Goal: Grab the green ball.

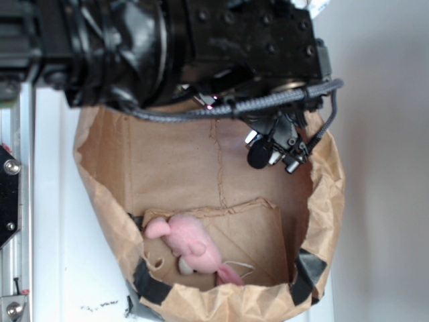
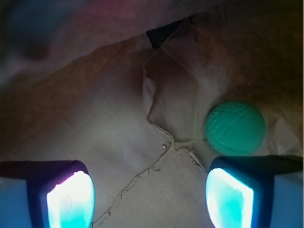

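The green ball (image 2: 235, 128) shows in the wrist view as a small mint-green textured sphere on the brown paper floor of the bag, just beyond my right finger (image 2: 232, 197). My gripper (image 2: 149, 194) is open, with only bare paper between its fingers. In the exterior view the gripper (image 1: 271, 151) hangs inside the upper right of the paper bag (image 1: 100, 194). The ball is hidden there.
A pink plush toy (image 1: 191, 245) lies at the bag's lower middle on a folded paper flap (image 1: 255, 231). Black tape patches (image 1: 308, 272) sit on the bag's lower rim. A metal rail (image 1: 13, 201) runs along the left. The bag's walls surround the gripper closely.
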### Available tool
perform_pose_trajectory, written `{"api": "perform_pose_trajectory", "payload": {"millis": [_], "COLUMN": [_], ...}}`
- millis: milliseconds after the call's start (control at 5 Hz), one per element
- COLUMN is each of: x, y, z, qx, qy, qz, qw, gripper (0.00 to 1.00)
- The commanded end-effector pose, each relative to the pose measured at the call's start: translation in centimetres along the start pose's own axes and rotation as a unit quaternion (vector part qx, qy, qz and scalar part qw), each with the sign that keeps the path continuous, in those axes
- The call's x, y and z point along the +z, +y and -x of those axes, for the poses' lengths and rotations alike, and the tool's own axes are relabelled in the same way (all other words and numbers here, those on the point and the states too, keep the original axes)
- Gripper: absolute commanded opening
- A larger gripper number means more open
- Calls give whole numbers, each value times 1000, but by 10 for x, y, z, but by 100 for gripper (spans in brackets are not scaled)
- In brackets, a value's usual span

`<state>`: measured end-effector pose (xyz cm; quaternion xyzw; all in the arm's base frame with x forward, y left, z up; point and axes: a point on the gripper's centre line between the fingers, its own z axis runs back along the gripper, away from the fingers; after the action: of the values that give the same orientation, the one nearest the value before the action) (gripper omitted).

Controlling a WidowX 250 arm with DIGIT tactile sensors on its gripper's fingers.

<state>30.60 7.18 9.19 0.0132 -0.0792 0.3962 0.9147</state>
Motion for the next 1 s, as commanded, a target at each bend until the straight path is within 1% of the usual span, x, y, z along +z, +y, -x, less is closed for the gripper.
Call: {"api": "perform_pose_trajectory", "payload": {"millis": [0, 200, 800], "x": [39, 40, 40], "y": [13, 21, 21], "z": [-6, -15, -15], "qx": [-30, -74, -74], "qy": [-24, -26, -26], "qz": [45, 51, 51], "qw": [998, 996, 996], "gripper": [100, 100, 100]}}
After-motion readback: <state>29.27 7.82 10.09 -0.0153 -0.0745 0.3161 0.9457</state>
